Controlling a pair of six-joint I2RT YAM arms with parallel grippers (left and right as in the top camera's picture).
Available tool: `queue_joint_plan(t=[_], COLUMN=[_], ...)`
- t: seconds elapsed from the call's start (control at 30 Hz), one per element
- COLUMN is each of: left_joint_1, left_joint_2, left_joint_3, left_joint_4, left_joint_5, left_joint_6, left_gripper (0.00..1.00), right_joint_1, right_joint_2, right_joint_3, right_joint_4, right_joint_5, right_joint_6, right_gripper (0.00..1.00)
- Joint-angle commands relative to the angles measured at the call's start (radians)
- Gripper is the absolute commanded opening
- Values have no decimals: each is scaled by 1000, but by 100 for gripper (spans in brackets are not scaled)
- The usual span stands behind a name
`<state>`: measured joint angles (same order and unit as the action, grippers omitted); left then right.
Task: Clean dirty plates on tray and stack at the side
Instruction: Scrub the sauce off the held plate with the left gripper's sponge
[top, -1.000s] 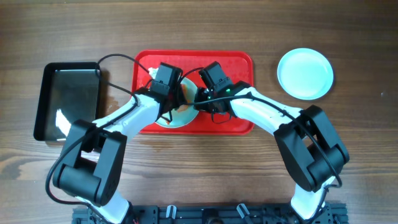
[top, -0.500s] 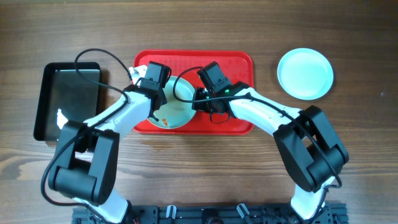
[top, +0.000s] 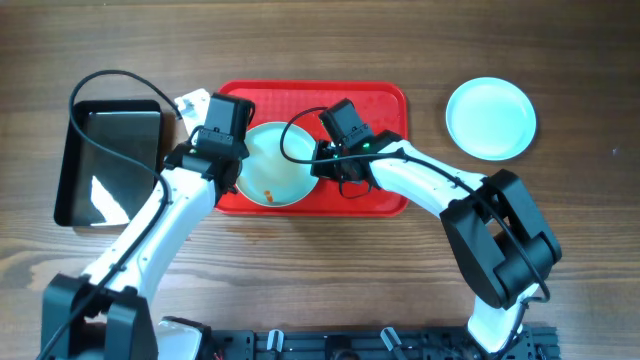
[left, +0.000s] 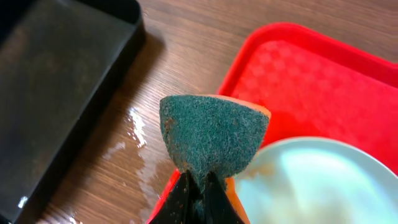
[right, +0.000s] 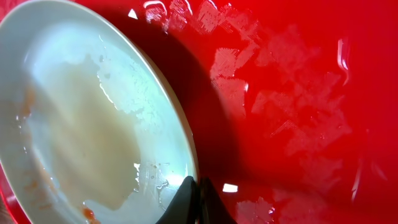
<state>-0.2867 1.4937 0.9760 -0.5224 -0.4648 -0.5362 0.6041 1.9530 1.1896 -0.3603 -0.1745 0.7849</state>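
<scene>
The left arm has swung off the plate toward the upper left of the overhead view, while the right arm has stayed put. The left gripper (left: 198, 190) is pressed together on the lower edge of a sponge (left: 214, 134), green scouring side facing the wrist camera. It hangs over the wet strip of table (left: 134, 134) between the black tray (top: 120, 150) and the upper-left corner of the red tray (top: 385, 105).

The dirty plate (top: 270, 165) lies in the left half of the red tray, and orange sauce specks (top: 266, 190) remain near its lower edge. The right gripper (right: 199, 190) is pinched on the plate's right rim, so that arm is already in contact and appears to be steadying it.

From the sponge, the specks lie down and to the right, across the tray's left rim. If the scrubbing goes on, the sponge would have to come back that way and reach the plate's lower part. A clean plate (top: 490, 118) sits on the wood at the upper right, well apart from the tray.
</scene>
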Motion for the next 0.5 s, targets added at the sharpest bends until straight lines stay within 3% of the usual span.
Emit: queue_joint_plan(t=[0.0,0.27,0.37,0.43,0.47], left_joint_1=[3,3,3,4,4], left_joint_2=[-13,59,74,74,74], left_joint_3=[-7,-7,-7,-7,-7], left_joint_4=[-31,-20,-21,-21,-22], left_joint_5=[148,496,498,494,493], left_joint_6=[8,8,8,9,15], left_gripper=[4,4,4,4,4], right_joint_1=[-9,-7,-7,-9,-9], right_joint_2=[-64,-292,-301,-284,-261], right_joint_3=[48,290,328,313,297], right_joint_4=[-77,-423,-483,-490,-470], right_joint_5=[106,587,570,473,410], right_joint_6=[-53,-370,-388,-346,-329], right_gripper=[4,4,4,27,32])
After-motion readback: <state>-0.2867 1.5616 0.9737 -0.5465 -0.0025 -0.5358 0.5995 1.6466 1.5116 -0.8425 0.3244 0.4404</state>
